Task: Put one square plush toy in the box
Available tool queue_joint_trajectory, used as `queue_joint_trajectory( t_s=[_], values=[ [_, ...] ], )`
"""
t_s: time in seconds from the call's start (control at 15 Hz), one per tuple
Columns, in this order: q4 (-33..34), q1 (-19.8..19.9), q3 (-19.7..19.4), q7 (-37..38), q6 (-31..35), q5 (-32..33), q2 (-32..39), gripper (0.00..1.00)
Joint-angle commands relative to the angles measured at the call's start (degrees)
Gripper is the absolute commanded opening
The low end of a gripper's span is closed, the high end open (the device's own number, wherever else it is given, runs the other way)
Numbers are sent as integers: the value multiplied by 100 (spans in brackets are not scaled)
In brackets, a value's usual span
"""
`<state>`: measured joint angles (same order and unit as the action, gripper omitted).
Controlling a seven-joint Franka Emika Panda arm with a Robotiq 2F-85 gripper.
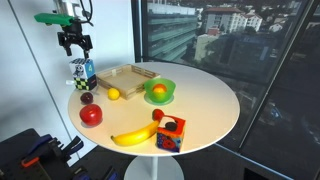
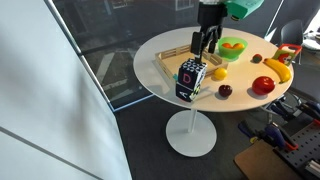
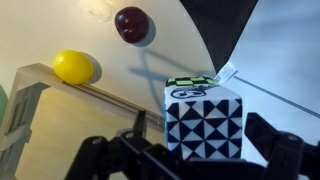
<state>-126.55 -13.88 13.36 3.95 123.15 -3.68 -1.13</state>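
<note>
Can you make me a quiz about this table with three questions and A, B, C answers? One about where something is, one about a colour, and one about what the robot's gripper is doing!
1. Where is the square plush toy?
A) on the floor
B) on the table, beside the box
C) inside the box

2. What colour is the bowl?
A) green
B) blue
C) pink

3. How is the gripper?
A) shut on the toy
B) shut with nothing in it
C) open, above the toy

Answers:
1 B: in both exterior views the toy stands on the tabletop near its edge, outside the box's wall.
2 A: its rim is bright green.
3 C: in the wrist view the fingers are spread to either side of the toy and do not touch it.
</note>
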Motion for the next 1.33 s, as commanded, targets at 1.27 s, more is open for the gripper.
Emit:
queue_joint_trajectory(
  t_s=[1.27],
  values=[
    [463,-189,104,271,332,550,728,100]
  ],
)
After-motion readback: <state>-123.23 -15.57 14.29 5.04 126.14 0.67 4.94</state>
